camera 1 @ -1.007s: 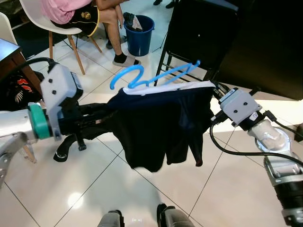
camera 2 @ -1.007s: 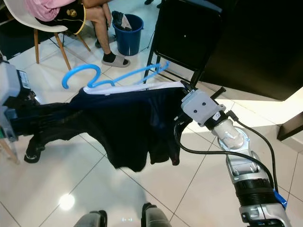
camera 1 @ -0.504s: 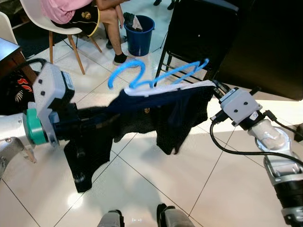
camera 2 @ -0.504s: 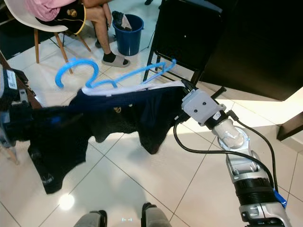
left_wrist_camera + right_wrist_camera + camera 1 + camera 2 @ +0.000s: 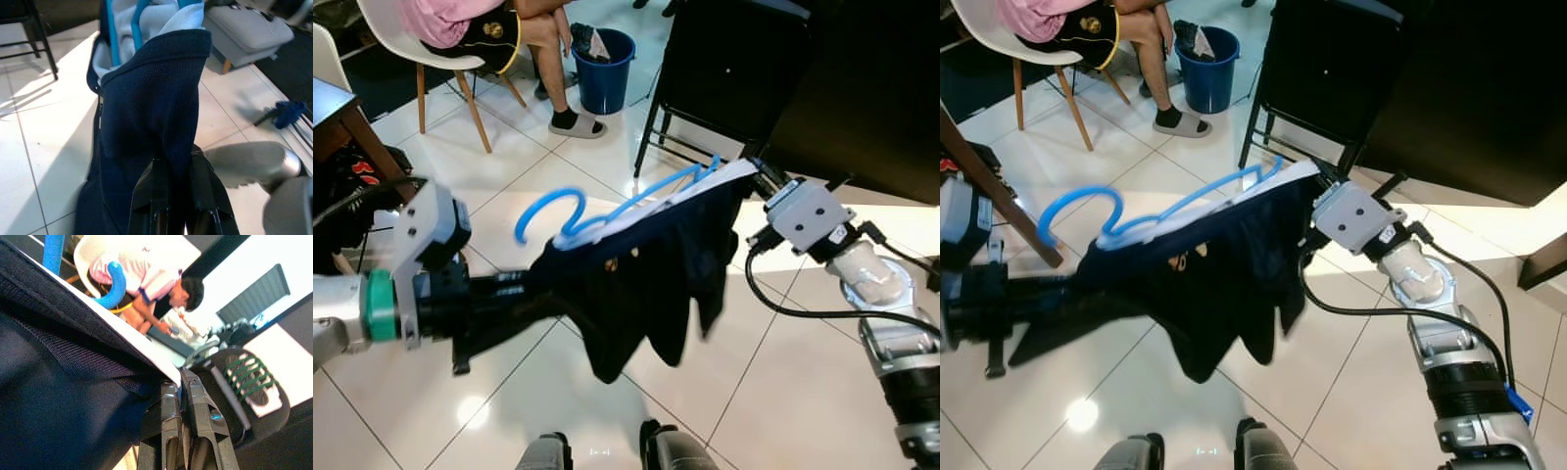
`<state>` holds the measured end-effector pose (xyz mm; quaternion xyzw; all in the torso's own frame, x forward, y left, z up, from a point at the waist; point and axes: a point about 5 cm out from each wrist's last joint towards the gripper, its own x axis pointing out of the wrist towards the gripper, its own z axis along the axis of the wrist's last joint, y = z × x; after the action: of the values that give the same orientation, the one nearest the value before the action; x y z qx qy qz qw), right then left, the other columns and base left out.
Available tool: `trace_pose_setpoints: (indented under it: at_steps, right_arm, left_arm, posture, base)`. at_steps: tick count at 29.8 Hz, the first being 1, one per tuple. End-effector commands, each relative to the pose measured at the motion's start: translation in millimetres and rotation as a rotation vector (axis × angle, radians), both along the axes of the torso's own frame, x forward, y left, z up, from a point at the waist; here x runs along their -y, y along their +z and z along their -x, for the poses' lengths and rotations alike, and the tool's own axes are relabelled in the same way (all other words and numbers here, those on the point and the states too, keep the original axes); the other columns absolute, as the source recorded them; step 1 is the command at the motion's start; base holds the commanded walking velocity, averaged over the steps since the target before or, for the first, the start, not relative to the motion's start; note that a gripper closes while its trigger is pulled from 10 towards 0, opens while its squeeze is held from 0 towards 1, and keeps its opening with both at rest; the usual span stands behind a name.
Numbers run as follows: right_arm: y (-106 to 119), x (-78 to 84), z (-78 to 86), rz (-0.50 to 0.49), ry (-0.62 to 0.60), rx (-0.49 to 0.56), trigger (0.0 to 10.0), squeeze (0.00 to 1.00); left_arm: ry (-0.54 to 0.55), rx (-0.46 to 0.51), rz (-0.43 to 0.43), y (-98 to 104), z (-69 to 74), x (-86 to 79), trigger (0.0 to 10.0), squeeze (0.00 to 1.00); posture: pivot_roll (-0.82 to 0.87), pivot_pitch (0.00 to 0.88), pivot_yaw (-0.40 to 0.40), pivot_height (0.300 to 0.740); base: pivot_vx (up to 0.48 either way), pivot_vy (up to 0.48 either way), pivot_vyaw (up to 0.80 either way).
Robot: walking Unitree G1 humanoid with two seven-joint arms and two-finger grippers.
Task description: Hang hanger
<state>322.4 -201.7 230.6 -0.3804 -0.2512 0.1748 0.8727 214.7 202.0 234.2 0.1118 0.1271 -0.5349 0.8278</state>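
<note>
The garment (image 5: 641, 284) is hanging in mid-air between the two grippers. The hanger (image 5: 607, 206) is sitting along its top edge, hook (image 5: 548, 211) sticking out toward the robot's left. The left gripper (image 5: 173, 188) is clamping the garment's left end; the right gripper (image 5: 178, 406) is pinching its right end. Behind the garment, a folding chair (image 5: 724, 69) is standing. Further behind and to its left, a bucket (image 5: 604, 70) is sitting beside a seated person (image 5: 499, 29).
</note>
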Motion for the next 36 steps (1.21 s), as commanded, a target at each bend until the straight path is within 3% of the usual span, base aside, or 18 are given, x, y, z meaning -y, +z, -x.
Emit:
trace_pose_setpoints:
  at_steps: [1, 6, 10, 15, 20, 22, 25, 29, 30, 36]
  right_arm:
    - [12.5, 46.5, -2.4, -0.091, -0.221, 0.040, 10.0, 0.00]
    - [19.0, 45.4, -3.9, -0.087, -0.219, 0.072, 10.0, 0.00]
    - [42.4, 21.4, -4.0, -0.090, -0.114, 0.162, 10.0, 0.00]
    - [49.8, 13.9, -2.1, -0.083, -0.068, 0.173, 10.0, 0.00]
    - [5.8, -10.0, 7.0, 0.058, 0.132, -0.108, 10.0, 0.00]
    - [-0.3, -12.6, 8.6, 0.074, 0.153, -0.145, 10.0, 0.00]
    - [-2.6, -13.7, 9.3, 0.093, 0.159, -0.147, 10.0, 0.00]
    - [-16.5, -23.5, 16.3, 0.246, 0.282, -0.243, 10.0, 0.00]
    - [-16.5, -23.5, 16.3, 0.246, 0.282, -0.243, 10.0, 0.00]
    - [6.7, -30.3, 13.0, 0.345, 0.360, -0.204, 10.0, 0.00]
  left_arm:
    - [-0.020, -0.072, -0.037, -5.5, 7.0, -7.5, 10.0, 0.00]
    - [-0.039, -0.089, -0.061, -6.6, 8.9, -8.1, 10.0, 0.00]
    - [-0.020, -0.055, -0.115, -10.1, 0.7, -7.0, 10.0, 0.00]
    - [0.041, -0.014, -0.097, -7.8, -7.7, -8.5, 10.0, 0.00]
    - [0.099, 0.066, -0.004, 9.1, -14.6, -7.8, 10.0, 0.00]
    - [0.101, 0.070, 0.002, 10.7, -14.7, -8.0, 10.0, 0.00]
    - [0.099, 0.069, 0.002, 11.2, -14.6, -8.4, 10.0, 0.00]
    - [0.017, 0.014, -0.043, 16.2, -4.4, -16.8, 10.0, 0.00]
    - [0.017, 0.014, -0.043, 16.2, -4.4, -16.8, 10.0, 0.00]
    - [-0.088, -0.110, -0.156, 4.5, 11.6, -21.0, 10.0, 0.00]
  posture:
    - [0.05, 0.158, 0.039, 0.740]
    - [0.06, 0.160, 0.038, 0.740]
    - [0.05, 0.163, 0.045, 0.740]
    - [0.04, 0.164, 0.044, 0.740]
    - [0.04, 0.168, 0.040, 0.740]
    - [0.04, 0.168, 0.040, 0.740]
    - [0.04, 0.168, 0.040, 0.740]
    - [0.05, 0.171, 0.042, 0.740]
    - [0.05, 0.171, 0.042, 0.740]
    - [0.05, 0.172, 0.048, 0.740]
  base:
    - [0.000, 0.000, 0.00]
    - [0.000, 0.000, 0.00]
    - [0.000, 0.000, 0.00]
    - [0.000, 0.000, 0.00]
    - [0.000, 0.000, 0.00]
    - [0.000, 0.000, 0.00]
    - [0.000, 0.000, 0.00]
    - [0.000, 0.000, 0.00]
    - [0.000, 0.000, 0.00]
    - [0.000, 0.000, 0.00]
